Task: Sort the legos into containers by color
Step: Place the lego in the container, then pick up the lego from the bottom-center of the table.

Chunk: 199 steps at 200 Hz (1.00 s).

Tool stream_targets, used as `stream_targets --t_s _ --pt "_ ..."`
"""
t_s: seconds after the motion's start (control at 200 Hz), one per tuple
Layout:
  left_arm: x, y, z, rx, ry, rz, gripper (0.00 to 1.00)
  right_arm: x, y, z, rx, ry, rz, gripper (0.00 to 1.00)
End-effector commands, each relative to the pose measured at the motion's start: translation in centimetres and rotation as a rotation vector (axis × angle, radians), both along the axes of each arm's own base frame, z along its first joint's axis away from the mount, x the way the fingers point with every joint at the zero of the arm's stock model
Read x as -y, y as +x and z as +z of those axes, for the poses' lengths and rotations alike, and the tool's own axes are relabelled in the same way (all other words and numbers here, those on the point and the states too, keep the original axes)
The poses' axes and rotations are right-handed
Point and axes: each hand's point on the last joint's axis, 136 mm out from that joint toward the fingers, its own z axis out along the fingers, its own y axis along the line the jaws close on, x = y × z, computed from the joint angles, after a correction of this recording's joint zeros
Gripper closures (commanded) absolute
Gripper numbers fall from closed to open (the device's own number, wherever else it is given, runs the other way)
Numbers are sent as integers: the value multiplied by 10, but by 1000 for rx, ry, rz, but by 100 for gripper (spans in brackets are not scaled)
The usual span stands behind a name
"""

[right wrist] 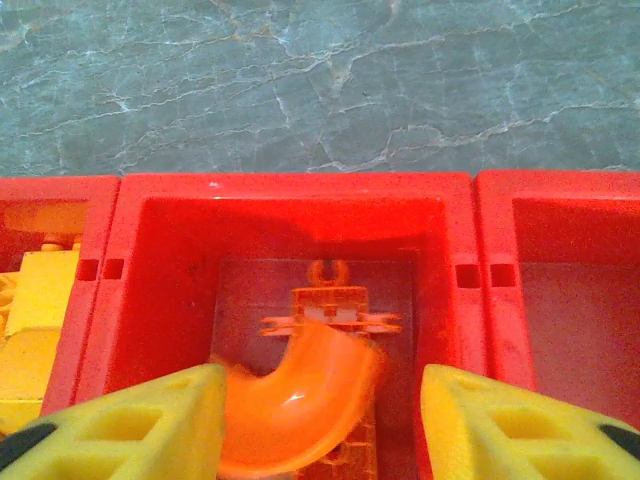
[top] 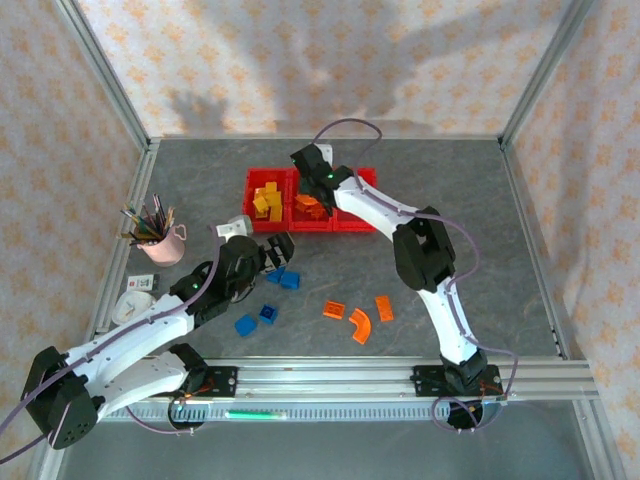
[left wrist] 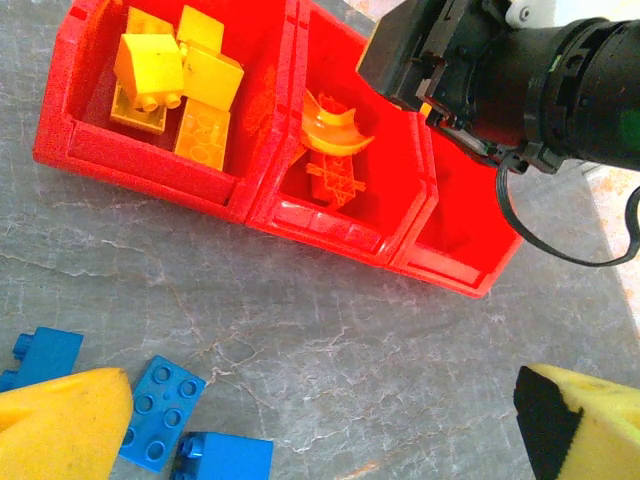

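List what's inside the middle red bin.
An orange arch lies over a flat orange piece on the middle bin floor. The arch and the right gripper cover the near floor, so anything there is hidden.

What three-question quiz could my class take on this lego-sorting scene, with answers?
1. True or false: the left bin holds yellow bricks.
2. Over which bin does the right gripper hang open? A left, B middle, C right.
3. How many orange pieces lie loose on the table?
Key: 1 true; 2 B, the middle bin; 3 three.
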Motion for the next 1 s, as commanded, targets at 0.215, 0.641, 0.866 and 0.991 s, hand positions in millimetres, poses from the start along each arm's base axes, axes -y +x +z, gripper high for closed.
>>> stream_targets --t_s 0.215,0.641,0.866,0.991 --pt "12 0 16 20 -40 -61 1 22 -44 58 22 98 22 36" --pt "59 -32 3 8 -80 -197 1 115 -162 29 -100 101 -62 27" --pt "84 -48 -8 -1 -140 -238 1 147 -218 -13 -224 119 -97 21" --pt "96 -56 -10 -6 -146 -257 1 159 -242 -35 -290 133 -118 19"
